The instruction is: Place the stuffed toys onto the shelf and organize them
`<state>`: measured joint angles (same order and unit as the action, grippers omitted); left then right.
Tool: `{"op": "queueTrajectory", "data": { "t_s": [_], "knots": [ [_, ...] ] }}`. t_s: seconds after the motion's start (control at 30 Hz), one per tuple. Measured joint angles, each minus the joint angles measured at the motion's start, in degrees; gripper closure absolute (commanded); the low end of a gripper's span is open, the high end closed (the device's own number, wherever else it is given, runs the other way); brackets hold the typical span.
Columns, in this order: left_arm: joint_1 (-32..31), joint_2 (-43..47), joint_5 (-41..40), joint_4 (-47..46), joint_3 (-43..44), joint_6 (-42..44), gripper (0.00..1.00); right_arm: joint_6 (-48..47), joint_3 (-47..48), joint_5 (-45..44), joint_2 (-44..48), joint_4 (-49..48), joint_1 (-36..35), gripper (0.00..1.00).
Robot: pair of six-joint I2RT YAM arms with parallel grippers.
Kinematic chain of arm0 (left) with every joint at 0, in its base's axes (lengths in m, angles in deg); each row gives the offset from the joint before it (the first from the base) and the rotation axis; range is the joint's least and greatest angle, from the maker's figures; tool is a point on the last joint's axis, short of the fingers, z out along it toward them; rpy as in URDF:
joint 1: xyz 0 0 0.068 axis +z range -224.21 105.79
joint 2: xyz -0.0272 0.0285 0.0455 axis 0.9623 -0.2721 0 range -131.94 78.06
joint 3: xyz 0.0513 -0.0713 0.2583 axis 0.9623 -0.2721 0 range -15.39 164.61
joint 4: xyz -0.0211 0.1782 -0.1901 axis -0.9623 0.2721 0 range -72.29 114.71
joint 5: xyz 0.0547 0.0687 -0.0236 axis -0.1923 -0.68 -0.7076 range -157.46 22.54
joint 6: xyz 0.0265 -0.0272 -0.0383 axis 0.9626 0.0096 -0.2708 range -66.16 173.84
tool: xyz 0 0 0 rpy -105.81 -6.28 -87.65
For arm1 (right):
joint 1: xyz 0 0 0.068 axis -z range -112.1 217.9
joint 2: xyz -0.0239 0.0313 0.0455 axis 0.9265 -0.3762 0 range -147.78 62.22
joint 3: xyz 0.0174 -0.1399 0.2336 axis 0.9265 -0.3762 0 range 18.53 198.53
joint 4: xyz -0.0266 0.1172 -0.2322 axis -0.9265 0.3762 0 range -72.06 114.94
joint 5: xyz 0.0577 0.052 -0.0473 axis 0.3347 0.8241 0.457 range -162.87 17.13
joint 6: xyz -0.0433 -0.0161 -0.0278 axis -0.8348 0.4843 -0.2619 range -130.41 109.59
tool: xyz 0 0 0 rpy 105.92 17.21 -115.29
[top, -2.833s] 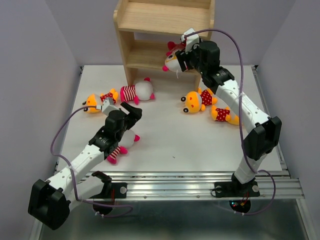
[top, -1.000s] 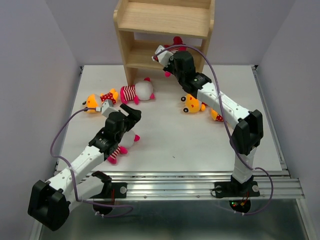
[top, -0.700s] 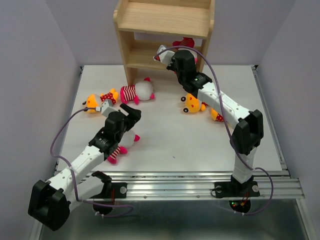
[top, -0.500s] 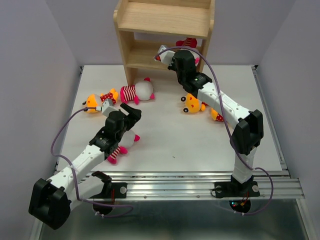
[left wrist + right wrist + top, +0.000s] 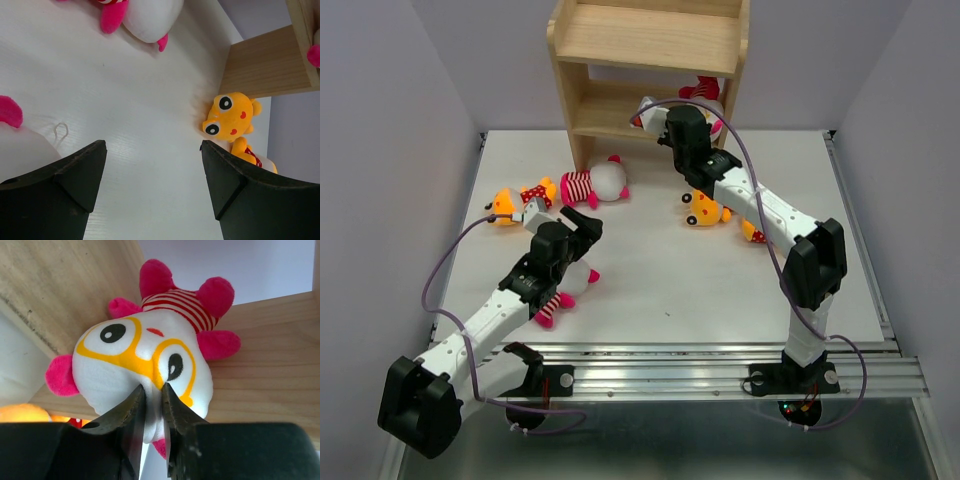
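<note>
One of six is nearly home: the right gripper (image 5: 152, 390) is pinched tight on the lower head of a white-headed striped toy (image 5: 145, 350). It lies on a lower board of the wooden shelf (image 5: 650, 40), close to a side panel, and is not yet let go. The other five lie on the table (image 5: 650, 290) — the second striped toy (image 5: 595, 183) by the shelf foot, the third striped toy (image 5: 578, 282) beneath the left arm, the left yellow toy (image 5: 510, 203), and the middle yellow toy (image 5: 705, 207) just beside the right yellow toy (image 5: 752, 233). The left gripper (image 5: 152, 145) hangs spread wide above the table, empty.
</note>
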<state>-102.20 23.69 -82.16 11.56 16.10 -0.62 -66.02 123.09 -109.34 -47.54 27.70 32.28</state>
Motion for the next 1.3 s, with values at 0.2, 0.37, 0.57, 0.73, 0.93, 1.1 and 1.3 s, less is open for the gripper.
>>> {"op": "queueTrajectory", "data": {
  "t_s": [0.2,0.37,0.57,0.73,0.93,1.1,1.3],
  "knots": [
    [0.0,0.9,0.0,0.0,0.0,0.0,0.13,0.4,-0.6,0.0,0.2,-0.1,0.0,0.56],
    [0.0,1.7,0.0,0.0,-0.1,0.0,0.13,1.6,-0.5,0.4,0.4,0.1,-0.1,0.41],
    [0.0,1.7,0.2,0.0,-0.1,0.0,0.13,2.8,1.0,1.2,0.4,0.5,-0.1,0.28],
    [0.1,1.7,0.9,-0.1,-0.1,0.7,0.09,4.4,1.6,3.6,1.4,2.0,-0.1,0.15],
    [0.6,1.7,2.5,-0.5,-0.1,4.0,0.08,8.0,2.7,8.8,3.2,6.3,-0.1,0.00],
    [2.6,1.2,5.9,-1.9,-0.1,7.5,0.06,12.7,6.6,21.5,4.6,15.0,-0.1,0.00],
    [13.1,-7.4,20.2,-3.6,3.5,12.1,0.04,13.4,4.4,55.9,11.5,27.8,0.0,0.00]
  ]
}}
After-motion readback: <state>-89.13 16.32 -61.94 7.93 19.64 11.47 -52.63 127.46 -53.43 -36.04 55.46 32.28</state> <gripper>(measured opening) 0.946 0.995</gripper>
